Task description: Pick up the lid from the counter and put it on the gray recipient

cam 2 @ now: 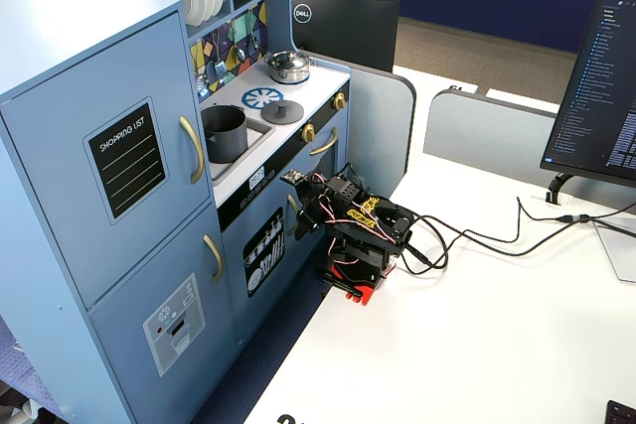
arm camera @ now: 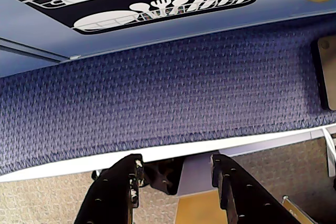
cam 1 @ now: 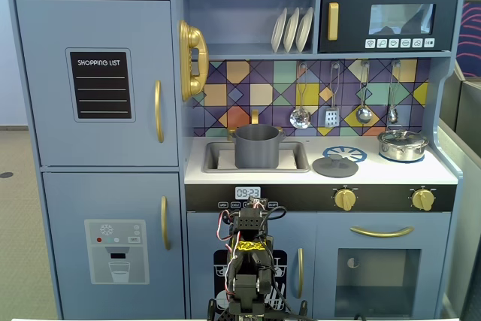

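The dark-gray lid [cam 1: 335,165] lies flat on the counter, right of the sink, in both fixed views [cam 2: 282,110]. The gray recipient [cam 1: 257,146] stands upright in the sink, open-topped, and also shows in the other fixed view [cam 2: 225,133]. My arm [cam 1: 248,257] is folded low in front of the kitchen's lower doors, well below the counter. My gripper [arm camera: 177,162] is open and empty, pointing down at blue carpet and the white table edge. In a fixed view it hangs by the dishwasher door [cam 2: 300,217]. Lid and pot are out of the wrist view.
A shiny steel pot with its lid [cam 1: 403,144] stands on the right burner. Utensils [cam 1: 331,99] hang above the counter. The arm's base [cam 2: 350,285] sits on a white table [cam 2: 477,345] with cables [cam 2: 467,235] and a monitor [cam 2: 601,76].
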Action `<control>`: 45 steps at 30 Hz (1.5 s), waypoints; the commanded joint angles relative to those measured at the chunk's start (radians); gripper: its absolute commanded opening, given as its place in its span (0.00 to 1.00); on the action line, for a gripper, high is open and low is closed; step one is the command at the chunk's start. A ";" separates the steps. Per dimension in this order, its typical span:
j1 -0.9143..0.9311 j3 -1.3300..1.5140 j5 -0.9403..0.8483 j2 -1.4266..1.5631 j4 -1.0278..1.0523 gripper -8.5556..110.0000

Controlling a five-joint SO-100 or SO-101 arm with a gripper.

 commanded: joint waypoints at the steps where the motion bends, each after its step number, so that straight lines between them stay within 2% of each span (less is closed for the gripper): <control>1: 0.064 0.000 -0.035 -0.009 0.176 0.07; 15: 0.060 -0.031 -0.086 -0.015 0.179 0.07; 23: 0.071 -0.540 -0.049 -0.327 0.009 0.07; 29: 0.077 -0.945 -0.100 -0.489 0.026 0.07; 35: 0.115 -1.029 -0.150 -0.511 0.000 0.07; 38: 0.187 -0.991 -0.204 -0.479 -0.155 0.07; 42: 0.357 -0.896 -0.204 -0.442 -0.583 0.07; 45: 0.482 -0.765 -0.110 -0.430 -0.933 0.07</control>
